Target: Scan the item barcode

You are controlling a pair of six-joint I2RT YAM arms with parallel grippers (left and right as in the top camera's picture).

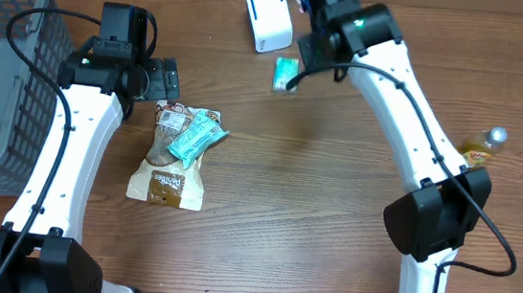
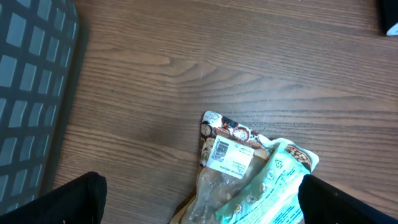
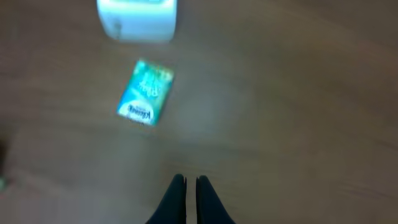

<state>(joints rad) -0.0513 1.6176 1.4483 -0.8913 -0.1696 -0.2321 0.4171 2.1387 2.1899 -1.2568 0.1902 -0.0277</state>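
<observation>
A brown snack bag [image 1: 168, 171] lies flat on the table with a teal packet [image 1: 195, 137] across its top. My left gripper [image 1: 164, 81] hovers just behind them, open and empty. In the left wrist view the brown bag's white barcode label [image 2: 230, 155] faces up, the teal packet [image 2: 273, 186] lies between my wide-spread fingers [image 2: 68, 202], and the left gripper [image 2: 202, 211] is above both. A white scanner [image 1: 267, 17] stands at the back, with a small teal tissue pack [image 1: 285, 73] next to it. My right gripper [image 3: 191, 183] is shut and empty, near the tissue pack [image 3: 145, 92] and the scanner [image 3: 138, 17].
A grey mesh basket [image 1: 0, 64] fills the far left; its wall [image 2: 31, 93] shows in the left wrist view. A bottle of yellow drink [image 1: 483, 147] lies at the right, partly behind the right arm. Bare wood lies in front of the snack bag and between the arms.
</observation>
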